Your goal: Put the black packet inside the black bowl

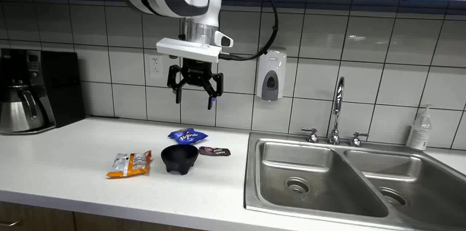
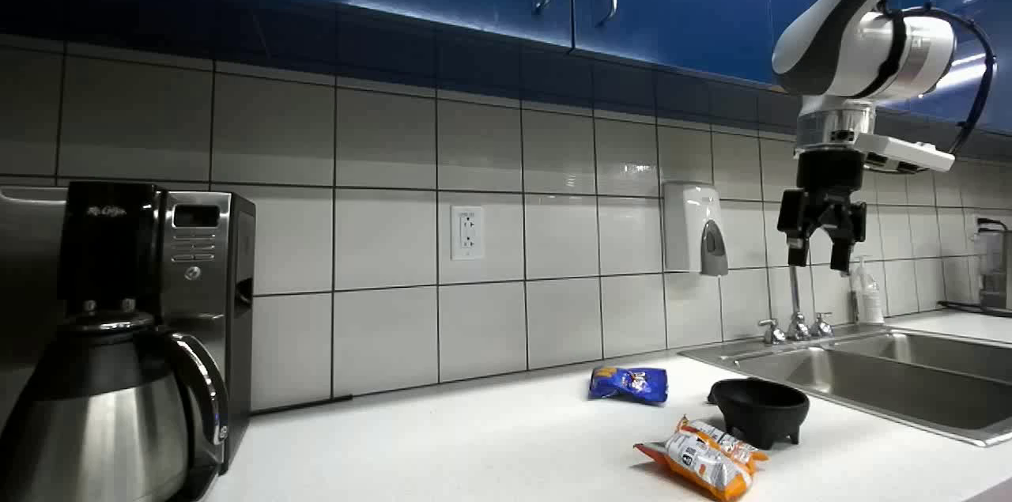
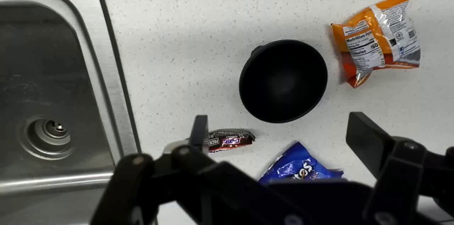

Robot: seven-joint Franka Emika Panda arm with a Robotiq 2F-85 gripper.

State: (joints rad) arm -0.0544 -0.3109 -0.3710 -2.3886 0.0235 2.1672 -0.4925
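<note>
On white counter (image 1: 72, 158) by tiled wall (image 1: 235, 109) — black packet (image 1: 214, 151) near black bowl (image 1: 179, 158), steel sink (image 1: 320, 194), fingers (image 3: 370, 143) spread apart above.

I see the white counter (image 1: 72, 162) brightly lit in both exterior views, while shadow bands the tiles (image 2: 387, 233) beneath the glossy blue cabinets (image 2: 672, 4), which throw back glare. In my wrist view, the gripper (image 3: 280, 133) looks soft-edged and the black bowl (image 3: 283, 81) swallows detail.
</note>
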